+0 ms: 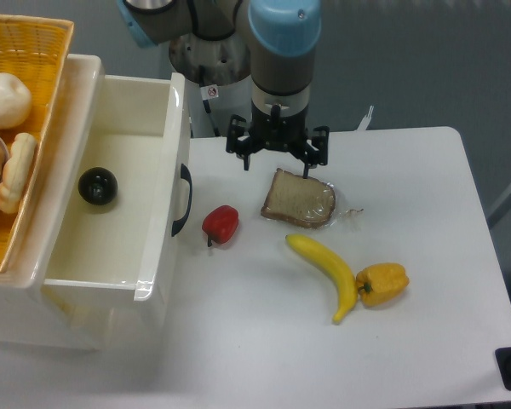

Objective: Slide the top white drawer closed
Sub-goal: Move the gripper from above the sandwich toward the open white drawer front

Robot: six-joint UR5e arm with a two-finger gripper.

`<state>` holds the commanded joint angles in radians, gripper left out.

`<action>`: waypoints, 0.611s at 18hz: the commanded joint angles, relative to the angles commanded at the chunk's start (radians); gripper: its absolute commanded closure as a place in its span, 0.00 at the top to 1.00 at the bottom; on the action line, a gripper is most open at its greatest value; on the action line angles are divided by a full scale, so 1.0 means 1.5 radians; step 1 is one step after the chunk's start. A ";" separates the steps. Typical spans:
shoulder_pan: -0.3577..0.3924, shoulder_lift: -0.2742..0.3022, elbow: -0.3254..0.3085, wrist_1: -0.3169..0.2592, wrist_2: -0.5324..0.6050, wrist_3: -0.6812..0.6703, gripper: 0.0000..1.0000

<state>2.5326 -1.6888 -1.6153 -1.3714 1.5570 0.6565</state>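
Note:
The top white drawer (166, 128) stands pulled out to the right from the cream-white cabinet (34, 319). Its flat front (172, 256) faces right and carries a curved black handle (183, 200). A dark ball (97, 186) lies inside the drawer. My gripper (277, 160) hangs over the table to the right of the drawer front, just behind a slice of bread (298, 198). Its jaws look spread apart and hold nothing. It is well clear of the handle. The lower drawer is hidden.
A yellow wicker basket (43, 51) with bread rolls sits on the cabinet top at the left. On the white table (426, 187) lie a red pepper (221, 224) near the handle, a banana (326, 273) and a yellow pepper (382, 283).

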 joint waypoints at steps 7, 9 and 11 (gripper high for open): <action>0.012 -0.022 0.001 0.025 -0.003 -0.006 1.00; 0.018 -0.028 0.000 0.028 -0.010 -0.013 1.00; 0.019 -0.046 0.000 0.028 -0.007 -0.018 1.00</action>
<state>2.5617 -1.7578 -1.6153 -1.3300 1.5462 0.6289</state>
